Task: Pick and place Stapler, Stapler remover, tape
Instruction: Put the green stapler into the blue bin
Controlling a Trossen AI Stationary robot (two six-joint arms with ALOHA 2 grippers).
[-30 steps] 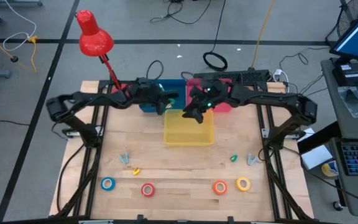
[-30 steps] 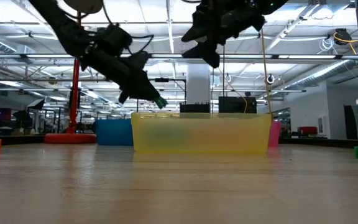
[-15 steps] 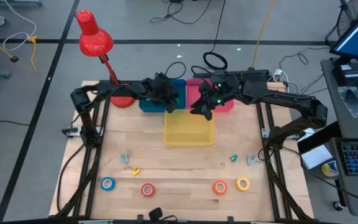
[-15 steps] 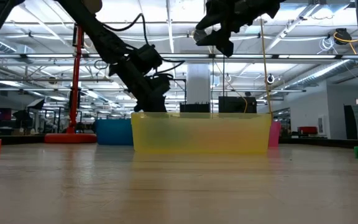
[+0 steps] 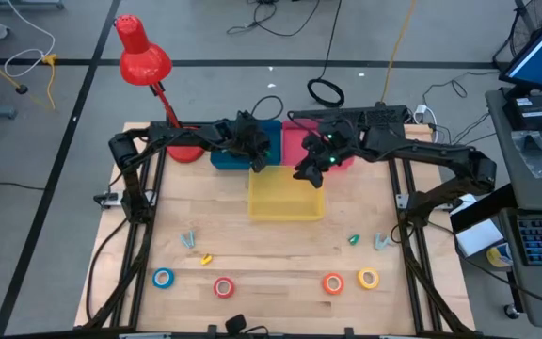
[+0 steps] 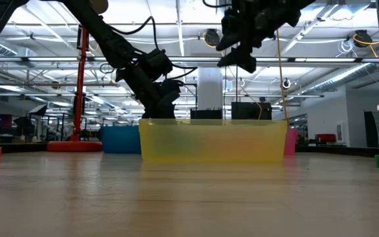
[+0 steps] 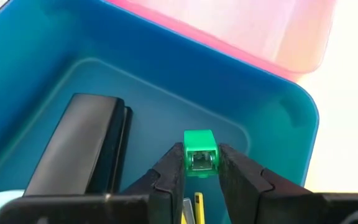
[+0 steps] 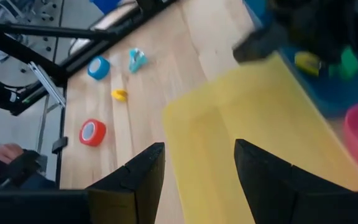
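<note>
We see left gripper (image 7: 201, 169) over blue bin (image 7: 272, 118), jaws pinching small green stapler remover (image 7: 199, 151) (light, rigid, we'd grip flat sides). Right gripper (image 8: 194, 163) open, empty, above yellow bin (image 8: 229, 130).

A blue bin (image 5: 226, 156), a pink bin (image 5: 297, 139) and a translucent yellow bin (image 5: 286, 201) stand on the pale wooden tabletop (image 5: 271, 264). In front of the yellow bin lie tape rolls: blue (image 5: 163, 278), red (image 5: 223, 287), orange (image 5: 333, 282), yellow (image 5: 368, 279). Dark fingers (image 7: 166, 180) pinch a small green piece (image 7: 199, 152) beside a black stapler (image 7: 79, 146). A red lamp (image 5: 142, 56) stands beside the blue bin.
</note>
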